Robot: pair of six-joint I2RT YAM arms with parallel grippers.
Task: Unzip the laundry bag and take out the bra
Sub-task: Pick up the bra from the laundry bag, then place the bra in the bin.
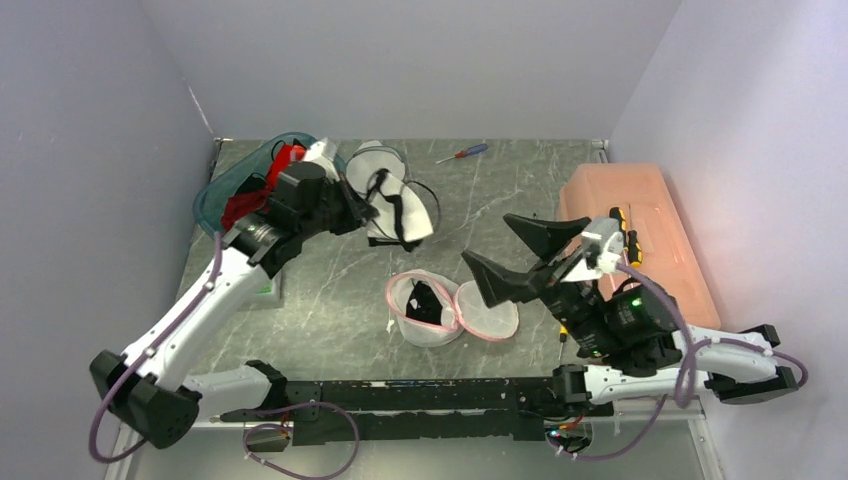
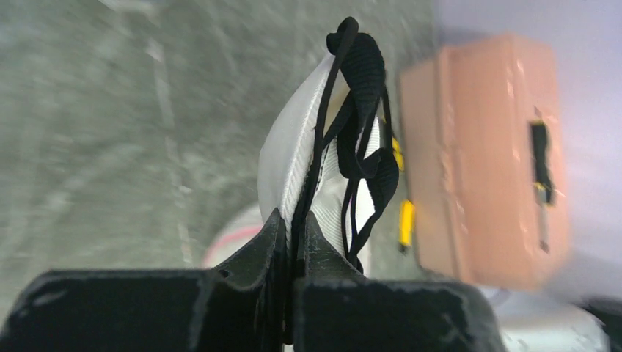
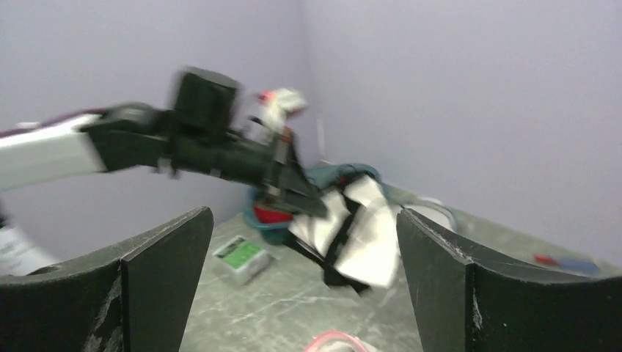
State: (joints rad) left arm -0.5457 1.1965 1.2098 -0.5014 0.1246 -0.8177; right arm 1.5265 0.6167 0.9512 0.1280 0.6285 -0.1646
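The bra [image 1: 402, 208] is white with black straps and hangs above the table, pinched in my left gripper [image 1: 366, 210]. The left wrist view shows those jaws [image 2: 293, 220] shut on the bra's [image 2: 290, 158] white fabric and a black strap. The laundry bag [image 1: 430, 325] is a round white mesh case with a pink rim. It lies unzipped at mid-table, its lid [image 1: 488, 312] flopped to the right and something dark inside. My right gripper [image 1: 487, 240] hovers wide open just right of the bag, holding nothing. In the right wrist view the open fingers [image 3: 304, 214] frame the bra [image 3: 367, 246] and the bag's rim [image 3: 334, 341].
A teal basin [image 1: 215, 195] with red cloth sits at the back left. Another white mesh case [image 1: 372, 160] lies behind the bra, and a screwdriver [image 1: 463, 153] near the back wall. A salmon lidded box [image 1: 650, 215] stands at the right. A small green-and-white packet [image 3: 242, 257] lies under the left arm.
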